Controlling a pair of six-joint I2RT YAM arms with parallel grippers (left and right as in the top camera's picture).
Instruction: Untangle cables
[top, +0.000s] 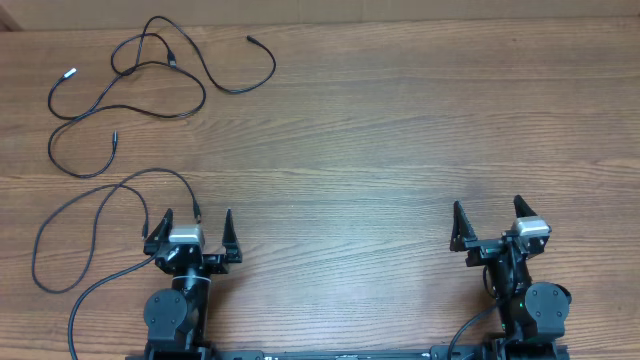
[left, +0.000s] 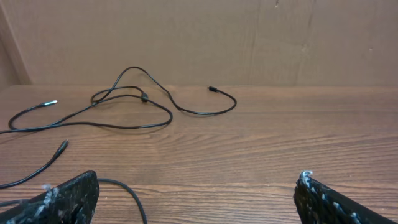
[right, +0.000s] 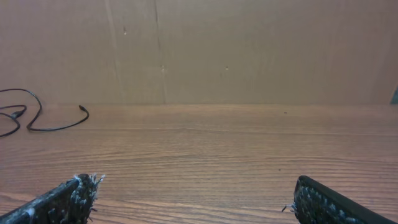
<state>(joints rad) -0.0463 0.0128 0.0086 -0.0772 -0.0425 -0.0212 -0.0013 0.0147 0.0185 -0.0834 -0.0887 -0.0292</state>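
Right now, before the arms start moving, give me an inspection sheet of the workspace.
Surface: wood-grain table.
Job's things: cables, thin and black, looped across one another at the far left; one silvery-white tip lies at their left edge.
Clutter: nothing seen.
Grippers: left gripper and right gripper are both open, holding nothing, at the near edge.
Cables: another thin black cable loops on the table beside the left arm, apparently one of the job's cables.
Surroundings: plain brown wall behind the table.
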